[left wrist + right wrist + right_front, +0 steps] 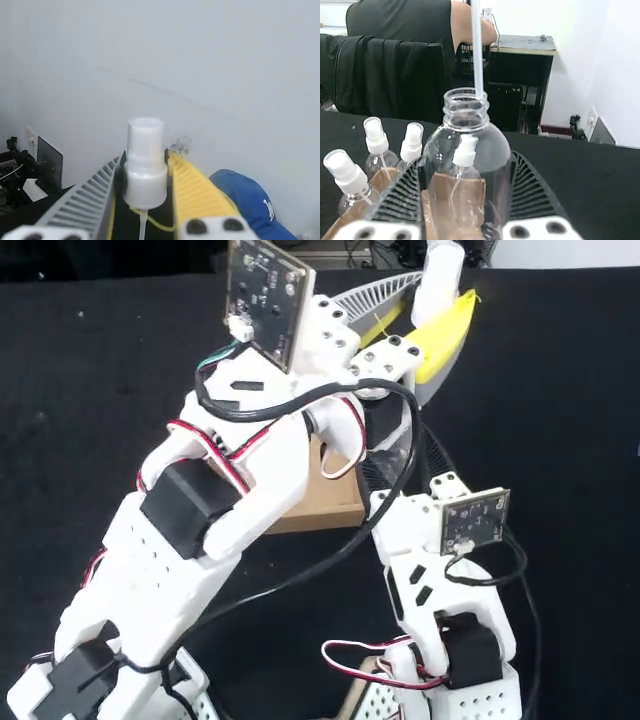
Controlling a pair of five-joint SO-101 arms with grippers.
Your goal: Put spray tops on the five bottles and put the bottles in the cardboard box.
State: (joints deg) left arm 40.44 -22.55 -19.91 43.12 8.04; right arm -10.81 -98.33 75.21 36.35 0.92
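The left gripper (pixel 145 171) clamps a spray top (pixel 145 150), its tube (pixel 477 50) at the mouth of the bottle (pixel 467 150) clamped in the right gripper (pixel 467 187). Capped bottles (pixel 375 145) crowd the cardboard box (pixel 325 502) just beside, with open tabletop (pixel 560 390) beyond.

From where I stand, no writing can be read. The blue cap (pixel 248 200) at the lower right of the left wrist view carries a white mark (pixel 267 208), too blurred to make out. The two camera boards (pixel 267 300) (pixel 476 521) in the high view show no legible print.
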